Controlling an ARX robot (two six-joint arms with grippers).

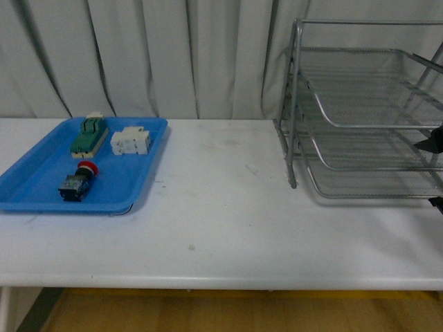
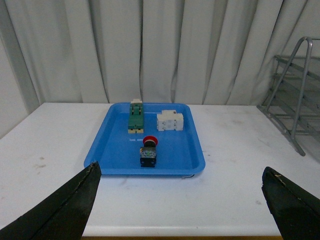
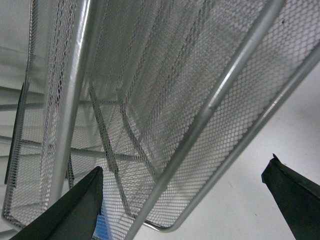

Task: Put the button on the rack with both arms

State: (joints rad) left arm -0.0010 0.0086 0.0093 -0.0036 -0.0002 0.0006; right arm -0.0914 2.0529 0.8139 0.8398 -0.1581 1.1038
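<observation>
A: Where's the button?
B: The button [image 1: 78,181] lies on its side in the blue tray [image 1: 28,200], in the tray's near part, about midway across. The tray sits at the left end of the table [image 1: 221,221], closer to the far edge. A green block [image 1: 88,135] and a white block [image 1: 131,141] are in the tray's far half, apart from the button.
A: Long axis?
B: It runs from near edge to far edge, slightly slanted. The red cap points to the far edge, the black-and-blue body to the near edge.
A: Which arm is nearer?
B: Left, clearly. In its wrist view the button sits straight ahead of the left gripper [image 2: 180,170], roughly centred between the fingers, cap end away. So the gripper faces the body end, along the axis. It is still well away from the button, not touching.
A: Left gripper state?
B: Fingers spread wide, holding nothing, touching nothing. It hangs about over the table's near edge.
A: And the right?
B: The right gripper [image 3: 185,165] is at the rack [image 1: 360,111] in the far-right corner, well apart from the button. Its fingers are spread wide and empty. A mesh tier is right in front of it. Whether it touches the wire, cannot tell.
A: Next move, your guess?
B: The pick has not begun. I'd judge the left arm goes forward and down, then pinches the body across its short sides. The spread leaves plenty of room. Risk: the button may roll on its round cap.
</observation>
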